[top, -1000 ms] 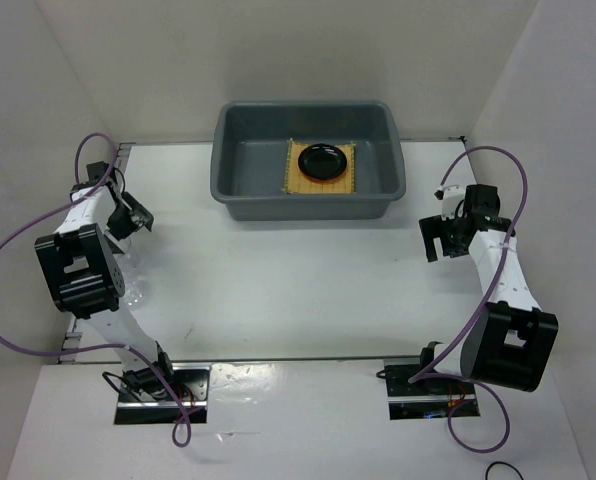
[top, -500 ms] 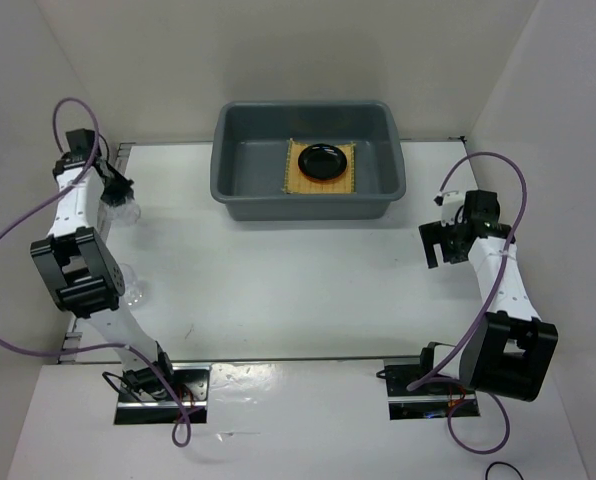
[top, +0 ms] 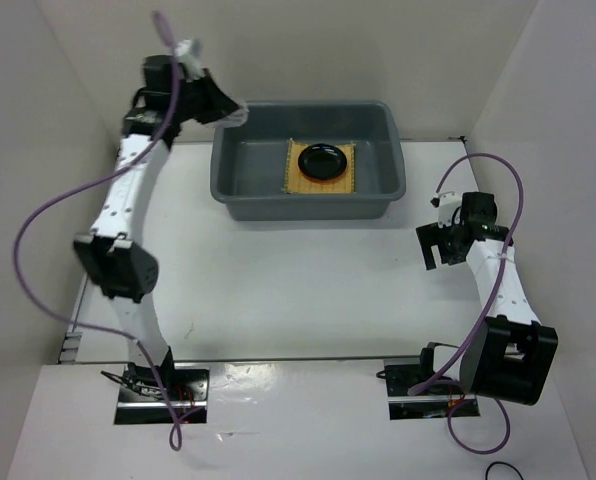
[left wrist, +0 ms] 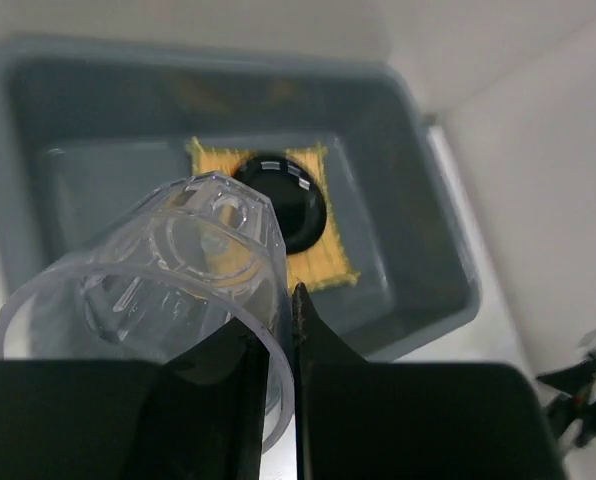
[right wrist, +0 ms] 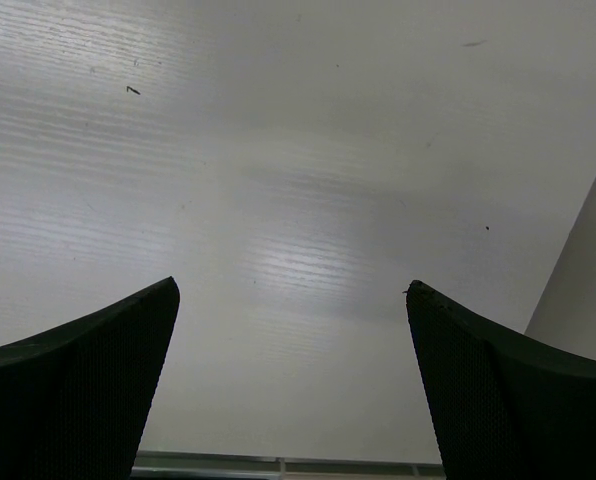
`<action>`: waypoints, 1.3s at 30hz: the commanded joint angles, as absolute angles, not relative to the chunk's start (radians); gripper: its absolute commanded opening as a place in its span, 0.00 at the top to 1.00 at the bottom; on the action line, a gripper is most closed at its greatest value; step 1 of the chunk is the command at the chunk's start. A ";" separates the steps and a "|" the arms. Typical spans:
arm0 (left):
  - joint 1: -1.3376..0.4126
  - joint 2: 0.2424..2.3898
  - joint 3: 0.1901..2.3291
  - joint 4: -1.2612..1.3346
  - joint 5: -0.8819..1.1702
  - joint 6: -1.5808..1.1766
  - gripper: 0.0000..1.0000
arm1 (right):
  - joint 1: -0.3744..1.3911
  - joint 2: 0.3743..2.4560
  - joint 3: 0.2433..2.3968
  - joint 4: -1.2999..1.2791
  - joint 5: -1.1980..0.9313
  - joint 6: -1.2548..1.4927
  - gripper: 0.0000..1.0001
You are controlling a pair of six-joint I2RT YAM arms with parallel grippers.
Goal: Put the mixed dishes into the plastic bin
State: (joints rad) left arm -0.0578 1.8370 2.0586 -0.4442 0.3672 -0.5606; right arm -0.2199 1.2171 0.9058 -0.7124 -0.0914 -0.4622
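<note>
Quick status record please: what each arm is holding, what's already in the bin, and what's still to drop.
left gripper: jaws shut on the clear cup, raised near the bin's far-left corner
right gripper: jaws open, holding nothing, over the table
bin: holds the mat, with the black dish on it
pending: clear cup not yet in the bin

You have nothing to read here: no words, numbers, brand marks or signs show on the grey bin (top: 298, 206), the clear cup (left wrist: 148, 275) or the black dish (top: 321, 160) (the specks on the table (right wrist: 278, 150) are scuffs, not letters).
</note>
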 commanded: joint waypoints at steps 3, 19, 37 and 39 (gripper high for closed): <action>-0.286 2.213 2.524 -0.955 0.113 -0.330 1.00 | -0.200 1.187 0.894 -0.675 -0.095 -0.468 0.01; -0.414 2.448 2.543 -1.101 -0.143 -0.376 0.80 | -0.190 1.187 0.885 -0.675 -0.095 -0.468 0.01; -0.403 2.297 2.839 -1.190 -0.333 -0.459 0.00 | -0.181 1.197 0.885 -0.666 -0.095 -0.468 0.01; -0.391 2.226 2.882 -1.224 -0.429 -0.475 0.00 | -0.181 1.206 0.885 -0.666 -0.095 -0.468 0.01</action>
